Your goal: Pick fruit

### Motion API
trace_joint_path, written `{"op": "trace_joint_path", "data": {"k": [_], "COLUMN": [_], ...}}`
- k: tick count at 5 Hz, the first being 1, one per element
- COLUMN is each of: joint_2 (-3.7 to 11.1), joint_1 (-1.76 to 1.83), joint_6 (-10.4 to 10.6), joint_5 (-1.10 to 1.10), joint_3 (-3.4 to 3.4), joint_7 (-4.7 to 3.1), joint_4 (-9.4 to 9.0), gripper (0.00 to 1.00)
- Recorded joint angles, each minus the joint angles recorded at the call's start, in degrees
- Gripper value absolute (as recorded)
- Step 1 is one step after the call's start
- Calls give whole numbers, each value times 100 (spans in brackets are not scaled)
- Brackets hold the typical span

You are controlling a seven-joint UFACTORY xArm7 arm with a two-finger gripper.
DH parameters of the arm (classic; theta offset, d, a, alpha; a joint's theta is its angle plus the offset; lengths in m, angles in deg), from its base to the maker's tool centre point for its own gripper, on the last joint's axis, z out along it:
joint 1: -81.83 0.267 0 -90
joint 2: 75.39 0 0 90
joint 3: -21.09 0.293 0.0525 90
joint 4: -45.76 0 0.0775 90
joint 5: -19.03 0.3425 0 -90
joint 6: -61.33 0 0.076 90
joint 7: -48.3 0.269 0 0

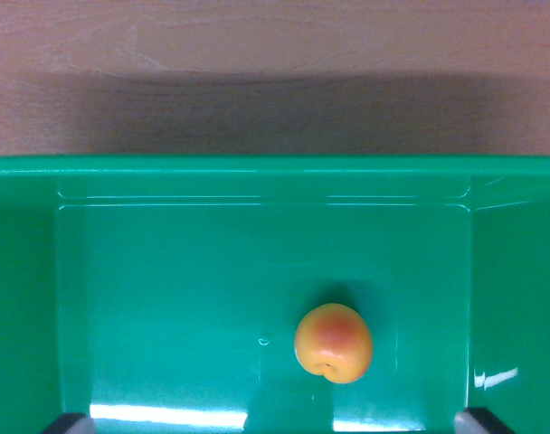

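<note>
One round orange-yellow fruit (pixel 334 343) with a red blush lies on the floor of a green plastic bin (pixel 166 271), right of centre and toward the bottom of the wrist view. Only the two dark fingertips of my gripper (pixel 275 423) show, at the bottom corners of the view, one fingertip (pixel 69 423) at the left and the other far to the right. They stand wide apart, so the gripper is open and holds nothing. The fruit sits between the fingertips' lines and a little beyond them, closer to the right one.
The bin's far rim (pixel 275 165) runs across the view, and its side walls rise at the left and right edges. Beyond the rim lies a light wooden tabletop (pixel 275 63), partly in shadow. Bright glare marks the bin floor near the bottom edge.
</note>
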Motion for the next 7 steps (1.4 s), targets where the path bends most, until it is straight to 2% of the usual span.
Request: {"op": "trace_joint_path", "data": {"k": [3, 4, 5, 6, 7], "joint_2": [21, 48, 48, 80, 80], "joint_1": [-5, -11, -11, -19, -19], "joint_6": [107, 242, 242, 403, 403], "joint_5": [-2, -4, -4, -6, -6], "joint_3": [-4, -9, -9, -16, -16], "joint_7": [-18, -41, -41, -68, -68], "joint_4": [-87, -198, -198, -330, -330], "gripper": [0, 0, 0, 0, 0]}}
